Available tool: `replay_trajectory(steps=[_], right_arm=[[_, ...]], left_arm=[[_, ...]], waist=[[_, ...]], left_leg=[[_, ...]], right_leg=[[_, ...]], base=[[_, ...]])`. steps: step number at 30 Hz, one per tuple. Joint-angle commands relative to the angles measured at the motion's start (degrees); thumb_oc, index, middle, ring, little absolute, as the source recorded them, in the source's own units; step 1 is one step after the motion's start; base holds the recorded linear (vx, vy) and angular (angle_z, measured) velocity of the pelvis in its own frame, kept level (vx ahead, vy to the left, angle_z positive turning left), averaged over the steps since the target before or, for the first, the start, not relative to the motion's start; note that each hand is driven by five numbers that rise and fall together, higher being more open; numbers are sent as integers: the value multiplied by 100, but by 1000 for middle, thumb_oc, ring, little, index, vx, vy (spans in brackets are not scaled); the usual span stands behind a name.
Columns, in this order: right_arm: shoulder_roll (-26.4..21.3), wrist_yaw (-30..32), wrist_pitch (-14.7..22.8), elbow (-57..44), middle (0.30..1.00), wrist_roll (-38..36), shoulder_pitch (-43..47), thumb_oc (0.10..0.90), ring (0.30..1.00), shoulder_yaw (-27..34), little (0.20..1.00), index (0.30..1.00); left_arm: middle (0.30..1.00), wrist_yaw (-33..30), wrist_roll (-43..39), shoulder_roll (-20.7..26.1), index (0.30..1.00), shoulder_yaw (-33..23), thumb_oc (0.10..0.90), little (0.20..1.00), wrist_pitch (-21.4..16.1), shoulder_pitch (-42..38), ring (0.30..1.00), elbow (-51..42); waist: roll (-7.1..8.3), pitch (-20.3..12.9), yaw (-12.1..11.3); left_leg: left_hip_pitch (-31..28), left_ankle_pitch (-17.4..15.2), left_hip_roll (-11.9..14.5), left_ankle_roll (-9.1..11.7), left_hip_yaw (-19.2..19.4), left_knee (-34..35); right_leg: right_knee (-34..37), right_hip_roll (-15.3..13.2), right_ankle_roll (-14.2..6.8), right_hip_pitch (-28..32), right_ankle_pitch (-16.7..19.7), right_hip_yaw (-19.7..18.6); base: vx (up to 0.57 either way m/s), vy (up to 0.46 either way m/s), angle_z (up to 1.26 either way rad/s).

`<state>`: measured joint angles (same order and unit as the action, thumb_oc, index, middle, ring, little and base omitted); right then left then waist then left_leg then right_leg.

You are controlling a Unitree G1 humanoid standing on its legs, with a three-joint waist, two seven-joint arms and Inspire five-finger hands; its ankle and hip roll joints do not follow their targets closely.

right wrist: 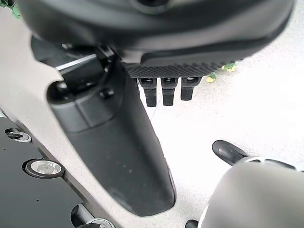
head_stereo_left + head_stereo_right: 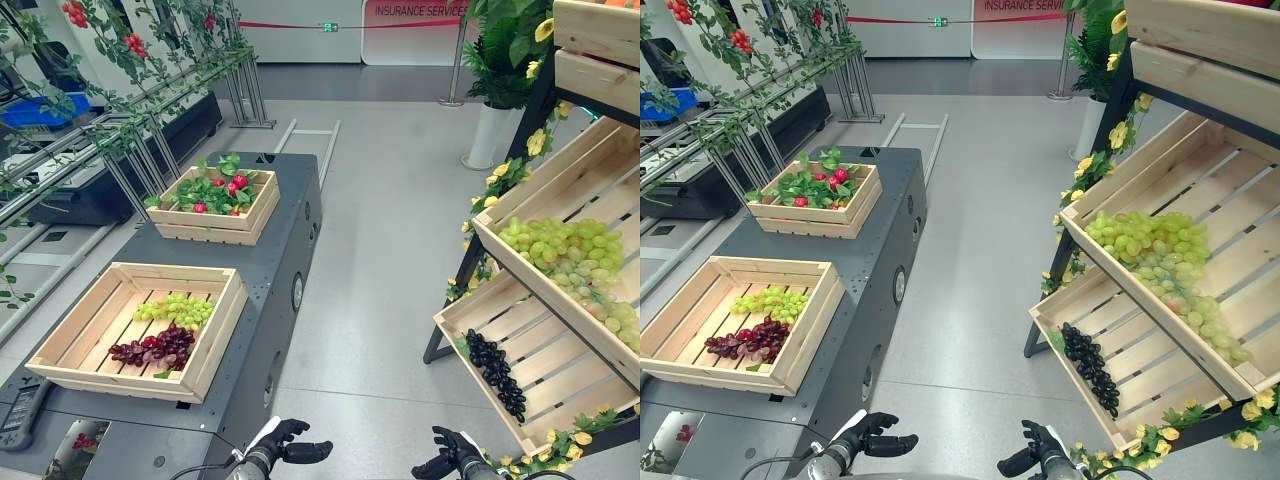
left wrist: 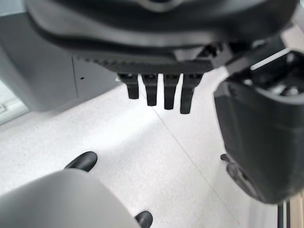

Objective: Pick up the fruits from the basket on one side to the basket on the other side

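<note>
**Hands**
- Left hand [image 2: 292, 441]: low at the near edge of the head view, over the grey floor [image 2: 380, 260] just off the near corner of the dark cart [image 2: 285, 250]. Fingers loosely relaxed, thumb standing apart, nothing in its grasp. Its wrist view shows the fingers [image 3: 166, 95] hanging in a row over bare floor.
- Right hand [image 2: 452, 456]: level with the left and near it, also over the floor, just short of the rack's lower corner. Fingers [image 1: 163, 92] slack and apart from the thumb, holding nothing.

**Containers on the cart (robot's left)**
- Near wooden crate [image 2: 214, 345]: holds a green grape bunch [image 2: 178, 308] at its far side and a dark red grape bunch [image 2: 153, 348] just in front of it, the two touching or nearly so.
- Far wooden crate [image 2: 205, 233]: well behind the near one, filled with green leaves and small red fruits [image 2: 222, 188].

**Containers on the slanted rack (robot's right)**
- Upper rack crate [image 2: 535, 287]: tilted towards the aisle and holds a large heap of green grapes [image 2: 565, 255] lying along its lower edge.
- Lower rack crate [image 2: 565, 362]: tilted likewise and holds a black grape bunch [image 2: 497, 372] near its front wall.
- Yellow flowers [image 2: 500, 176] trail along the rack's frame.

All the grapes lie in the crates.
</note>
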<state>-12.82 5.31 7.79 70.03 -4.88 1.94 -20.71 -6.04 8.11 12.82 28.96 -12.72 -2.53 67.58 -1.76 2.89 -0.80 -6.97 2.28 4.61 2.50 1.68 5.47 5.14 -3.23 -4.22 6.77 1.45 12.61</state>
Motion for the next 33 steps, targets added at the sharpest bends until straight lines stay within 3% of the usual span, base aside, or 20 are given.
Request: replay_trajectory(steps=[1,5,33], right_arm=[[220,-79,149,223,900,195,423,800,900,-166,900,900],[205,-98,147,215,900,186,437,800,900,-180,900,900],[245,-94,129,213,900,186,446,800,900,-204,900,900]], left_arm=[[900,21,-87,-304,900,139,800,900,-258,-389,900,133],[900,156,-205,-287,900,122,800,900,-118,-418,900,134],[900,-23,-149,-309,900,72,800,900,-187,-407,900,174]], waist=[[188,251,31],[190,261,32],[193,310,-14]], left_leg=[[-206,-547,-455,-244,227,-47],[-204,-542,-455,-241,230,-47],[-195,-522,-444,-234,214,-47]], right_leg=[[-49,-28,-11,226,-183,-190],[-54,-30,-16,217,-180,-190],[-65,-31,1,233,-201,-135]], base=[[0,0,0],[0,0,0],[0,-3,0]])
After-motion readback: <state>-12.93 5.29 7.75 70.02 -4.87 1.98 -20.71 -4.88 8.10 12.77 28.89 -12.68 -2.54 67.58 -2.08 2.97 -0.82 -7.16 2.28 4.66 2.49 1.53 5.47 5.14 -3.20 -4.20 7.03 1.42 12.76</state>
